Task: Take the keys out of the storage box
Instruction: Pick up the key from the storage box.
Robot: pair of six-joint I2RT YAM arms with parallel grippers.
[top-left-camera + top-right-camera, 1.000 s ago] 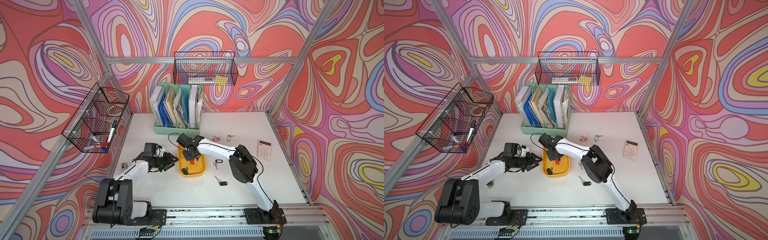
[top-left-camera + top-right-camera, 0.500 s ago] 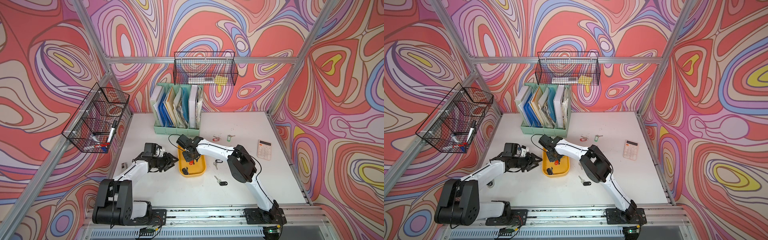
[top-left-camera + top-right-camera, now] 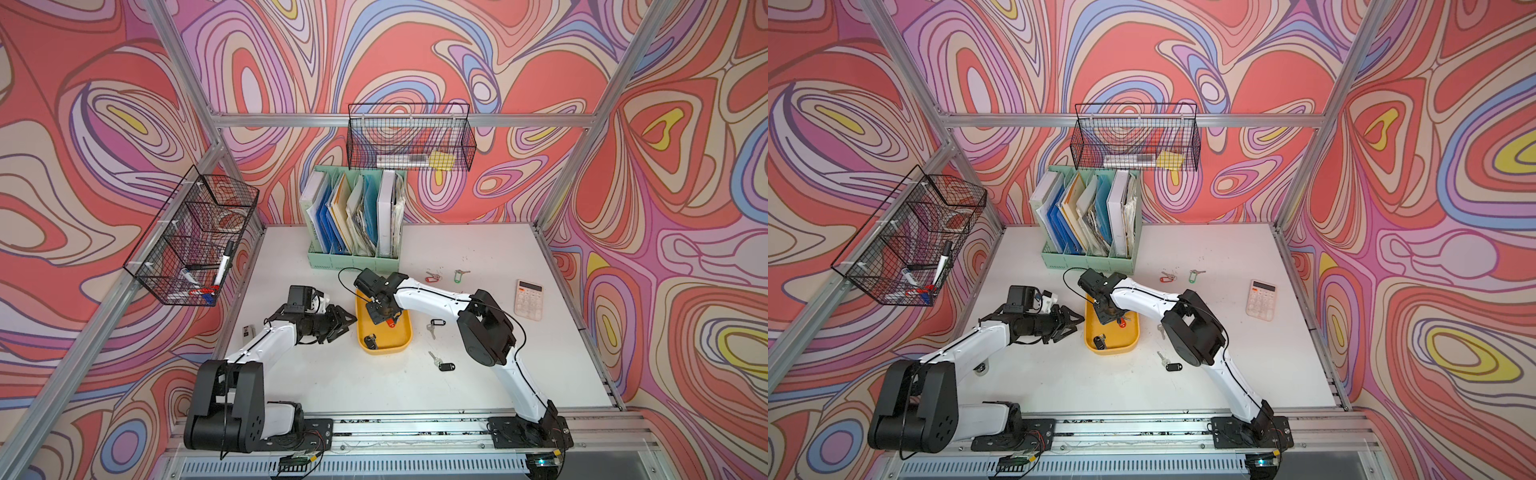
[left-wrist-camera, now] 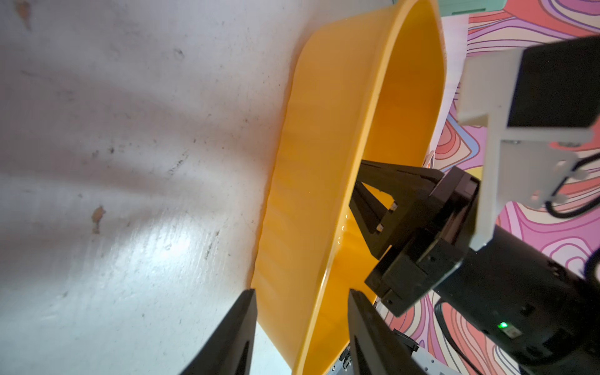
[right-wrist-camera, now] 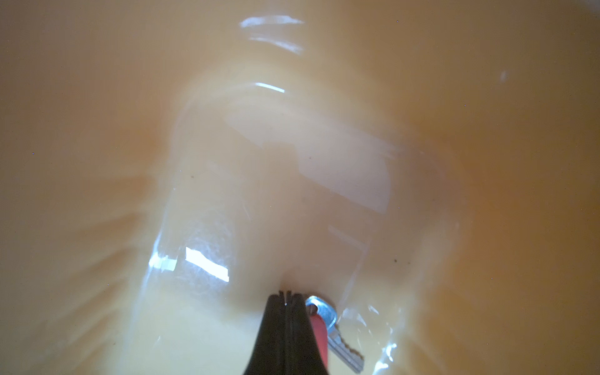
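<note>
Swirl-patterned walls [image 3: 415, 62] (red, lilac)

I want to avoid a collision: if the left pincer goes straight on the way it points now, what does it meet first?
Most likely the storage box: the left pincer, open, straddles its near wall.

No legible text, label, brand or number in any view. Calculator [image 3: 528, 299] key legends too small to read. Folder spines in the green file organiser [image 3: 353, 220] carry no readable lettering. Key tags unreadable.
</note>
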